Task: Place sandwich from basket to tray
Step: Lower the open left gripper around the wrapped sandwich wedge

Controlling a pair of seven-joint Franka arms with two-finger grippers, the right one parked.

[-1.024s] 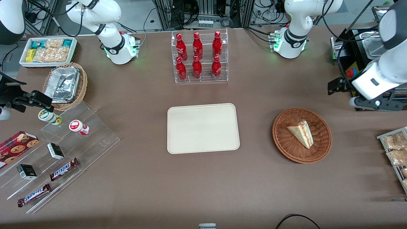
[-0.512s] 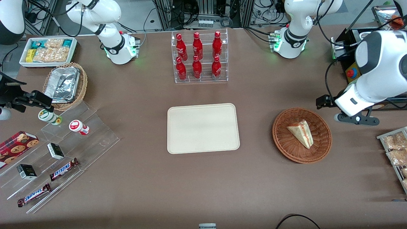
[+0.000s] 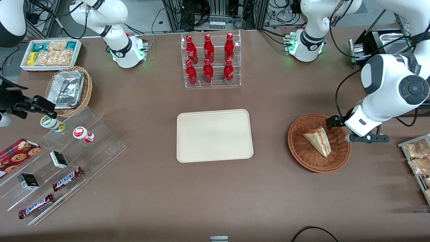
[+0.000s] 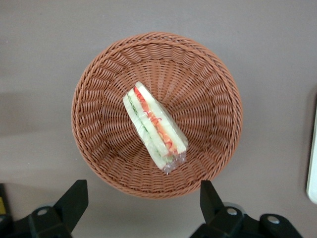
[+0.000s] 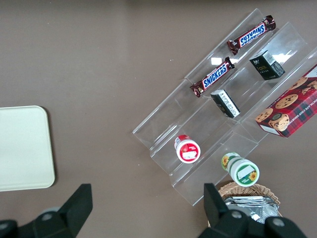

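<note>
The sandwich (image 3: 318, 140), a pale wedge with red and green filling along its edge, lies in the middle of the round reddish-brown wicker basket (image 3: 302, 158). The cream tray (image 3: 215, 135) sits bare at the table's centre, beside the basket toward the parked arm's end. My gripper (image 3: 367, 137) hangs above the basket's rim on the working arm's side. In the left wrist view the gripper (image 4: 141, 198) is open, its black fingertips (image 4: 74, 196) spread wide just outside the basket (image 4: 104, 148) rim, apart from the sandwich (image 4: 154, 124), with nothing between them.
A clear rack of red bottles (image 3: 211, 60) stands farther from the front camera than the tray. A wire rack of snack packets (image 3: 418, 158) lies beside the basket at the working arm's end. Clear stepped shelves with candy bars (image 3: 67, 158) lie toward the parked arm's end.
My arm has swung in from the working arm's end of the table toward the basket. The gripper now hangs over the basket's rim. The sandwich has not moved.
</note>
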